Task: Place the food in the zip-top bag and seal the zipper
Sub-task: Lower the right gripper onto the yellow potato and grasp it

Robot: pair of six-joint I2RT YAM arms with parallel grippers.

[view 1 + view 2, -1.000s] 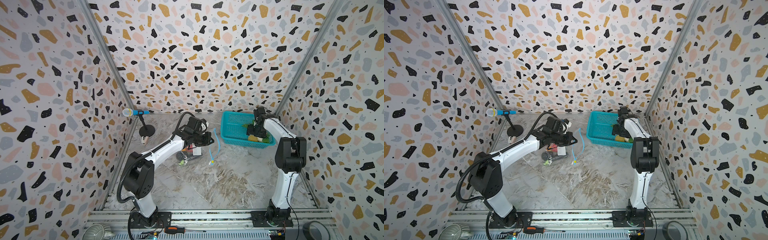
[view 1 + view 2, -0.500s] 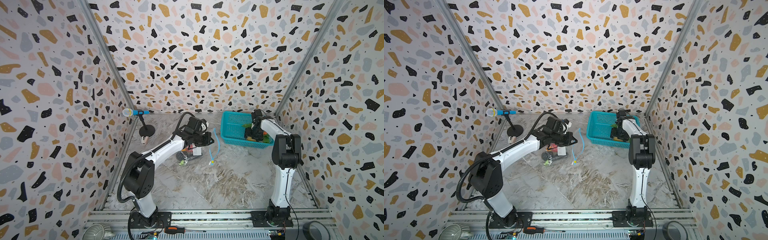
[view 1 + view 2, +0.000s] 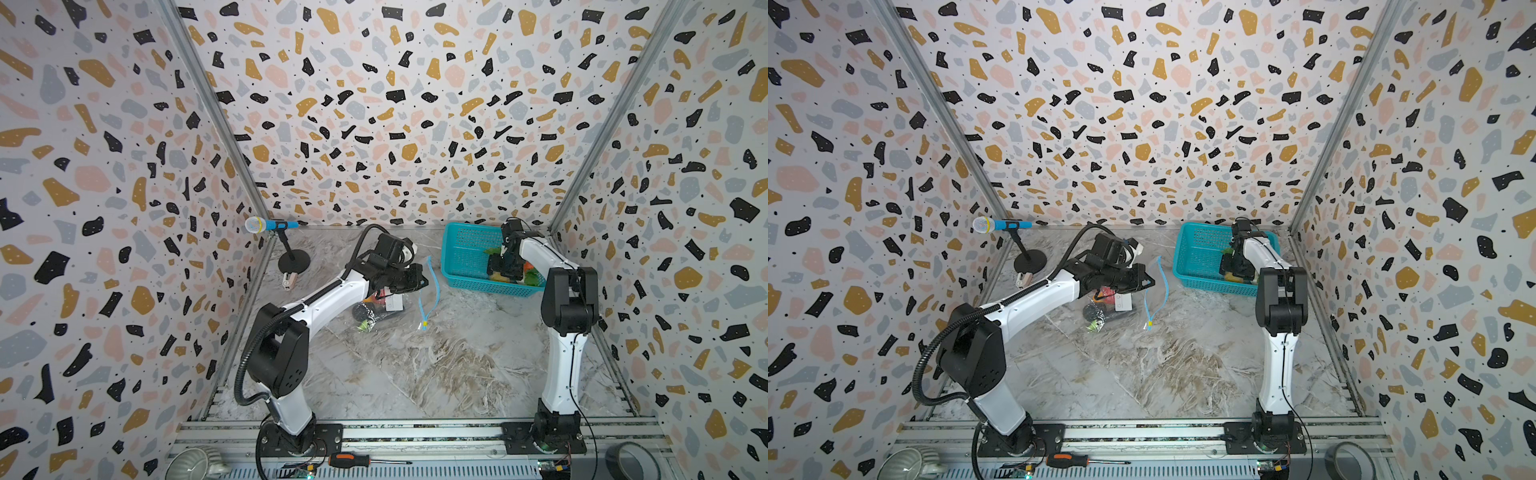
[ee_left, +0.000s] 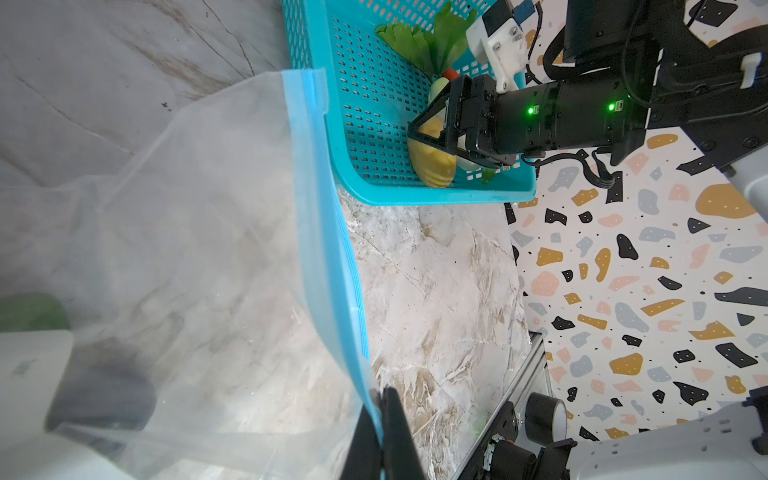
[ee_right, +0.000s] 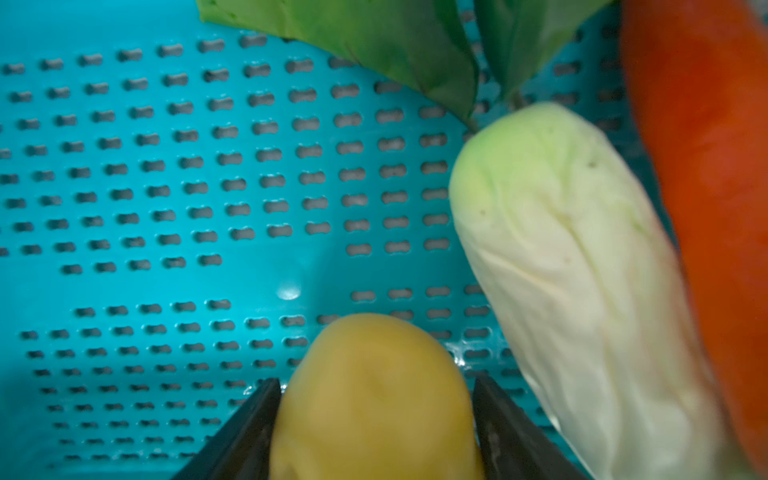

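- While the left gripper [image 4: 379, 405] is clamped tight on the zipper [image 4: 334, 232], holding that edge of the zip-top bag [image 4: 187, 249] up off the marble table [image 3: 415, 374], the right gripper [image 5: 374, 384] is down inside the teal basket [image 3: 465, 249].
- Its jaws stand wide, one on each side of the yellow piece [image 5: 370, 415] and close against its flanks; I cannot tell whether they already pinch it.
- That yellow piece lies on the basket floor near the basket's front wall. Its long axis runs lengthwise between the fingers [image 5: 249, 428], and its rounded end pokes out past their tips.
- Just beside it lies the white cabbage-like piece [image 5: 573, 291], with the orange carrot [image 5: 706, 166] alongside and the leafy greens [image 5: 374, 37] beyond.
- In both top views the bag lies between the two arms, left of the basket, with its mouth turned toward the basket.
- From far to near the zipper runs along that side, with the yellow slider [image 3: 424, 326] at its near end.
- Dark, red and green food [image 3: 365, 311] shows through the bag.
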